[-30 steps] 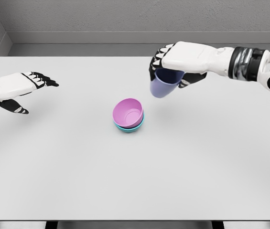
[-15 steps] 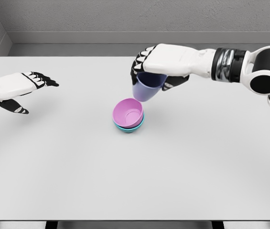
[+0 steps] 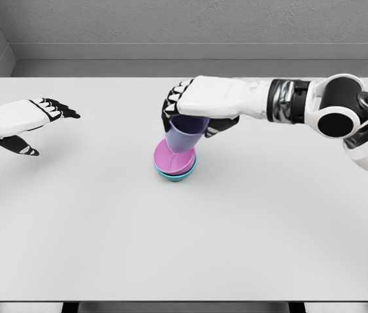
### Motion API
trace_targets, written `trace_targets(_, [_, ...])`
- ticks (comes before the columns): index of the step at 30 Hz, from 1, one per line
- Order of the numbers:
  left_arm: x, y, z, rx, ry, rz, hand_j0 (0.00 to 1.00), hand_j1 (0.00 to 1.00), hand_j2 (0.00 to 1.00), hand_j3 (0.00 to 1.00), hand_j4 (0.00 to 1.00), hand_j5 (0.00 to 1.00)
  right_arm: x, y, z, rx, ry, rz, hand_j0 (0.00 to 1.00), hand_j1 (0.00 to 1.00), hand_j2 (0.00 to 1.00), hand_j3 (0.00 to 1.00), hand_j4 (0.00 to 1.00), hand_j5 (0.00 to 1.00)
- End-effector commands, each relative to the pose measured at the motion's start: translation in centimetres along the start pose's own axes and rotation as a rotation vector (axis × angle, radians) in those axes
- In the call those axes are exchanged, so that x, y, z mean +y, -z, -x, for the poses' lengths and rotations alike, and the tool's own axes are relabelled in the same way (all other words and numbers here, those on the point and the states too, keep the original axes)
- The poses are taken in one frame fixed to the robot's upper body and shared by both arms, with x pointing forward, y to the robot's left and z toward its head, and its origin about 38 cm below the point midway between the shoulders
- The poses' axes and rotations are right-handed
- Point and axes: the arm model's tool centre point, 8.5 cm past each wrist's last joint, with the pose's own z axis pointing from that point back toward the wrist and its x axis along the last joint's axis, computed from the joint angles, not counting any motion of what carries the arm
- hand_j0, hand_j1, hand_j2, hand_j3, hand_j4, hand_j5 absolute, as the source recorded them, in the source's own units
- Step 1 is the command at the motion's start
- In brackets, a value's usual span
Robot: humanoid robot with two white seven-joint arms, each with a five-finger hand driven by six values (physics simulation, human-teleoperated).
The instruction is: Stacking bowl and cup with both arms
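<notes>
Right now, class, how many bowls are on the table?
2, nested mid-table: a pink bowl sits inside a teal bowl. The purple cup above them partly covers the pink one.

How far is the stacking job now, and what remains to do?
Done: the pink bowl already sits nested in the teal bowl. In hand: the right hand grips the purple cup directly over the pink bowl. Left: releasing the cup into it. The left hand is open, apart at the left.

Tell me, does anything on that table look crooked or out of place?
Only slightly: the purple cup in the right hand tilts as it hangs over the pink bowl, which sits nested in a teal bowl. Nothing spilled or broken.
</notes>
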Motion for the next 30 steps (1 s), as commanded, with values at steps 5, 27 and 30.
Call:
trace_targets(5, [0.1,0.0,0.0,-0.001,-0.005,-0.004,1.00,1.00,1.00,1.00,1.00,1.00,0.2,1.0,-0.4,-0.014,0.009,-0.003,0.57,0.57,0.57,0.57,0.57,0.57])
trace_targets(27, [0.0,0.1,-0.1,-0.001,-0.004,-0.002,1.00,1.00,1.00,1.00,1.00,1.00,2.5,2.8,0.1,-0.012,0.047,-0.061,0.56,0.56,0.56,0.56,0.56,0.56])
trace_targets(30, [0.0,0.1,-0.1,-0.001,-0.004,-0.002,1.00,1.00,1.00,1.00,1.00,1.00,2.6,3.0,0.0,-0.016,0.048,-0.061,0.56,0.56,0.56,0.56,0.56,0.56])
